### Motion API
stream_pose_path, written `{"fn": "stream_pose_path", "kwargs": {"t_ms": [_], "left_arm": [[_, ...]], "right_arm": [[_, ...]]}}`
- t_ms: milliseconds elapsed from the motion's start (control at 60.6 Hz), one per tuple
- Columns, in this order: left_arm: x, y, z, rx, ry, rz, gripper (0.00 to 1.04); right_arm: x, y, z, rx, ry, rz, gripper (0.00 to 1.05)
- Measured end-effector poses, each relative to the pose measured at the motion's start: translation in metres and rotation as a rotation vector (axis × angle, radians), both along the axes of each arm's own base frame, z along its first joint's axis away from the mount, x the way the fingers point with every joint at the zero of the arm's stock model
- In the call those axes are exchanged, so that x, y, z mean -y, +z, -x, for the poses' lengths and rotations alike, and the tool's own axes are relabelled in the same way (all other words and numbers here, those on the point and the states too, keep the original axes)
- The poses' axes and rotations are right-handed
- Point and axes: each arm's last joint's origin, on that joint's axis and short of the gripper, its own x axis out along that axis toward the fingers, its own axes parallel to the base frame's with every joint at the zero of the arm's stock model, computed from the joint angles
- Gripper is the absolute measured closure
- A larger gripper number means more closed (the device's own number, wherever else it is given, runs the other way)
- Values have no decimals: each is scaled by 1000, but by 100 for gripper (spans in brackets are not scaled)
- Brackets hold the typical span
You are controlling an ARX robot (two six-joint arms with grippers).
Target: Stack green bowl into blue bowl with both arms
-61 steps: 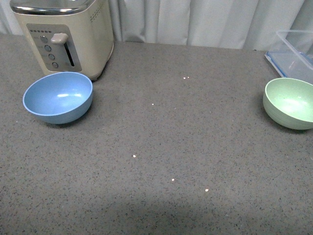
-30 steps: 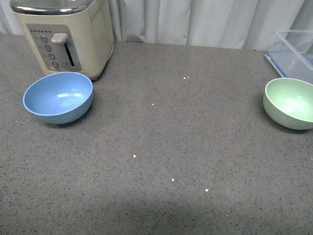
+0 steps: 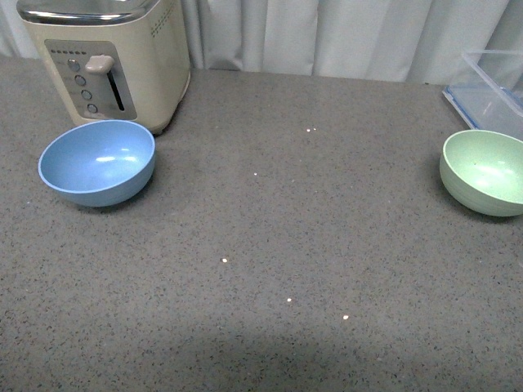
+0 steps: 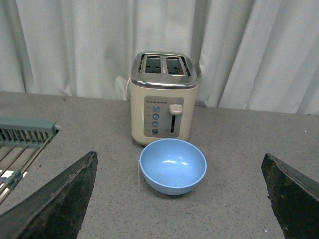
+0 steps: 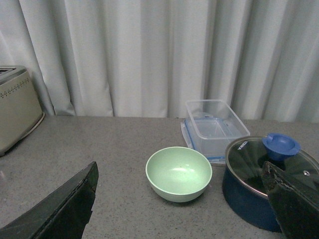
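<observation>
The blue bowl (image 3: 97,162) stands upright and empty at the left of the grey table, just in front of a toaster. The green bowl (image 3: 485,172) stands upright and empty at the far right edge of the front view. Neither arm shows in the front view. In the left wrist view the blue bowl (image 4: 172,166) lies ahead of my open left gripper (image 4: 182,209), apart from both fingers. In the right wrist view the green bowl (image 5: 179,174) lies ahead of my open right gripper (image 5: 184,211), nothing between the fingers.
A cream toaster (image 3: 110,59) stands right behind the blue bowl. A clear plastic container (image 5: 215,123) on a blue-rimmed lid sits behind the green bowl. A dark blue pot with a glass lid (image 5: 264,181) stands close beside it. A wire rack (image 4: 20,144) lies to one side of the toaster.
</observation>
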Motion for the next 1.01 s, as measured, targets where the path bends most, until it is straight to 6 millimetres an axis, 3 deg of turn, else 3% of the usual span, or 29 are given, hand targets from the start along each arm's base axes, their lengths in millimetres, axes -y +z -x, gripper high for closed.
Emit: {"fn": "stream_pose_path", "kwargs": {"t_ms": [1007], "left_arm": [[0,0,0,0,0,0,6]], "right_arm": [[0,0,0,0,0,0,9]]}}
